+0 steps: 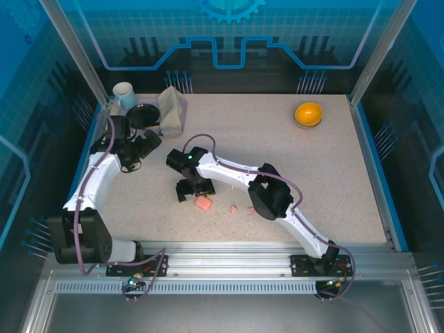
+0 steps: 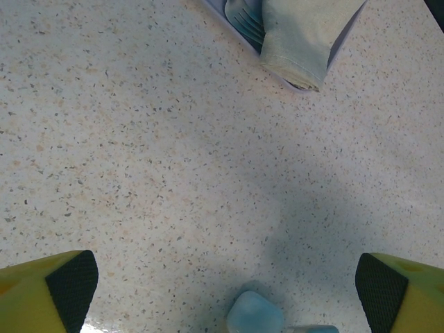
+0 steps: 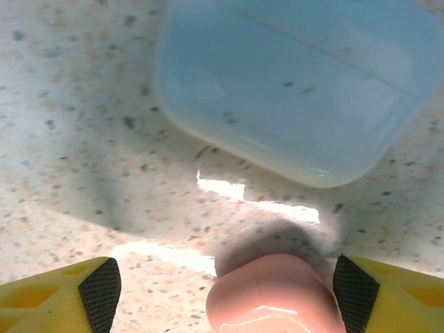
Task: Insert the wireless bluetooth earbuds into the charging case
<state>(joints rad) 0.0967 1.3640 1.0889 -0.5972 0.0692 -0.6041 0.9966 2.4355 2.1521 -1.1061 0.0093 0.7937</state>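
Right claw (image 3: 227,288) stands released with a salmon-pink case (image 3: 274,302) between its fingers, while left claw (image 2: 227,284) gapes empty.

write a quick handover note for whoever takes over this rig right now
Grippers: the left gripper has its fingers open and empty over the speckled table, near a folded beige cloth. The right gripper is open too, low, with a salmon-pink rounded case between its fingers, touching neither, and a pale blue translucent case just ahead.
Earbuds: small salmon-pink earbuds lie loose on the table right of the pink case.
Done: nothing seated that I can see.
Left: pick up each earbud and seat it in a case.
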